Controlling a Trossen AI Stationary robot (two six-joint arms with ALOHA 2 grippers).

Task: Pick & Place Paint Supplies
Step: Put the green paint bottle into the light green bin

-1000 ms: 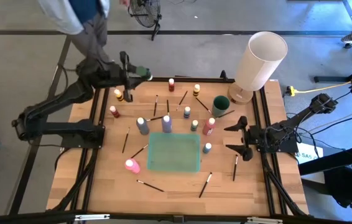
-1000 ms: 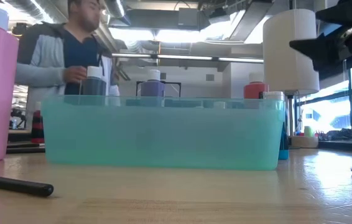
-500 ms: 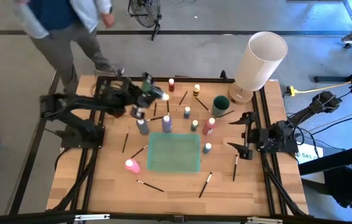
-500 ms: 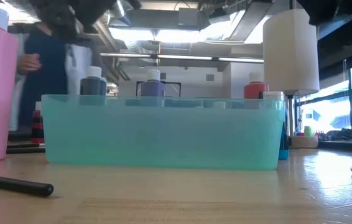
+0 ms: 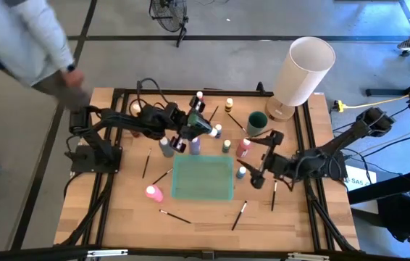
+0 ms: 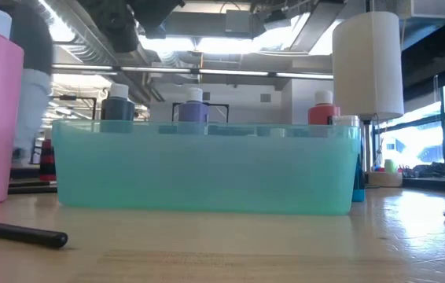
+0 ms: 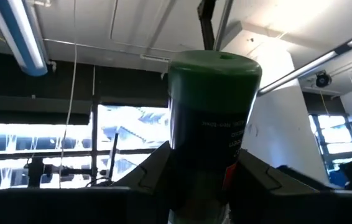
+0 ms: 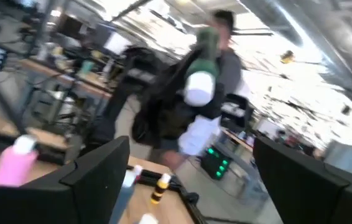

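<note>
Swinging in from ten o'clock, left gripper (image 5: pixel 203 127) now hangs beyond the tray (image 5: pixel 202 196), clenching a green bottle (image 7: pixel 213 118): light, rigid, slick, best squeezed mid-body. Right gripper (image 5: pixel 257 161) gapes empty.

You could make out only faint pale print on the dark label of the white-capped green bottle (image 7: pixel 212 137) in the left wrist view, too blurred to read; no other text, brand or number was legible.

Pale planked wood table (image 5: pixel 118 210) – smooth, slightly glossy – under a translucent turquoise plastic bin (image 5: pixel 203 177)
</note>
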